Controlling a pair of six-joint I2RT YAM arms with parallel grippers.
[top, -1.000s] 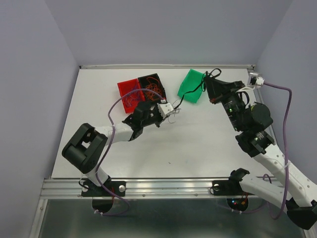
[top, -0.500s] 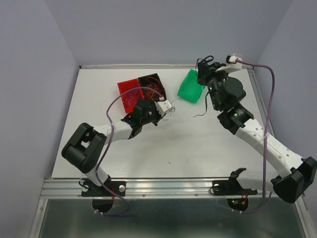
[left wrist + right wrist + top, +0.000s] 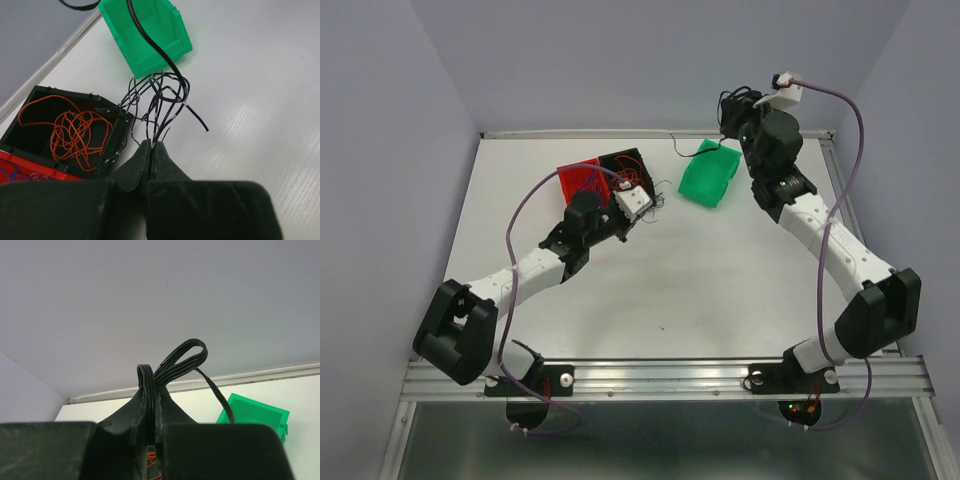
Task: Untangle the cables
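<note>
While a black strand (image 3: 182, 357) is pinched in a loop between the closed jaws of the right gripper (image 3: 150, 390), raised near the green bin (image 3: 710, 178), loose black cables (image 3: 160, 100) are squeezed by the left gripper (image 3: 151, 146) near that bin. Separation seems in hand; next, a release over the green bin is probably needed.

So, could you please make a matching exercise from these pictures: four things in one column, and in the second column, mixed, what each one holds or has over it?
Column one
1. black bin
2. red bin
3. green bin
4. left pincer

Column two
A. shut on thin black wires
B. orange wires inside
C. bluish wires inside
D. a black cable crosses over it

Pairs: 1-B, 2-C, 3-D, 4-A
</note>
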